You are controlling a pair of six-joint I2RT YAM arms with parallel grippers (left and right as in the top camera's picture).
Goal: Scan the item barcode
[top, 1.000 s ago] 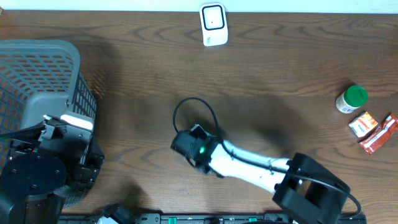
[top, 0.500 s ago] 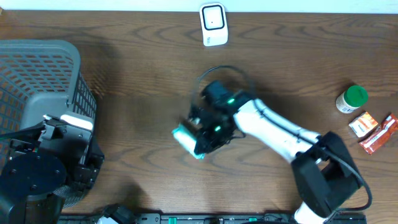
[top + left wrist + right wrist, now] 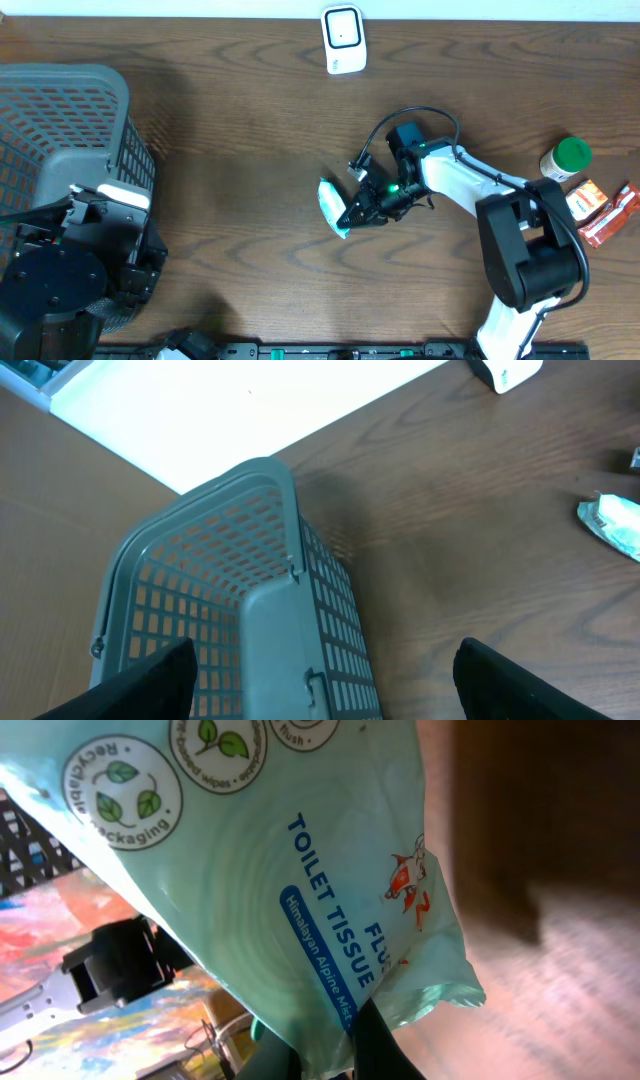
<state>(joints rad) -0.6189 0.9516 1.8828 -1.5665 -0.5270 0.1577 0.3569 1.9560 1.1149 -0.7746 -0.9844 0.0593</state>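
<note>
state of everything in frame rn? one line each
toilet tissue pack, gripped at one edge, tilted
right gripper, shut on the toilet tissue pack
left gripper, open, holding nothing, above the basket
basket, upright on the table
scanner, standing at the far edge, untouched
green-lid bottle, capped
snack packets, lying flat beside the bottle

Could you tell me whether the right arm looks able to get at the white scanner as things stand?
Probably yes: only bare table lies between the right gripper, shut on the toilet tissue pack, and the scanner.
</note>
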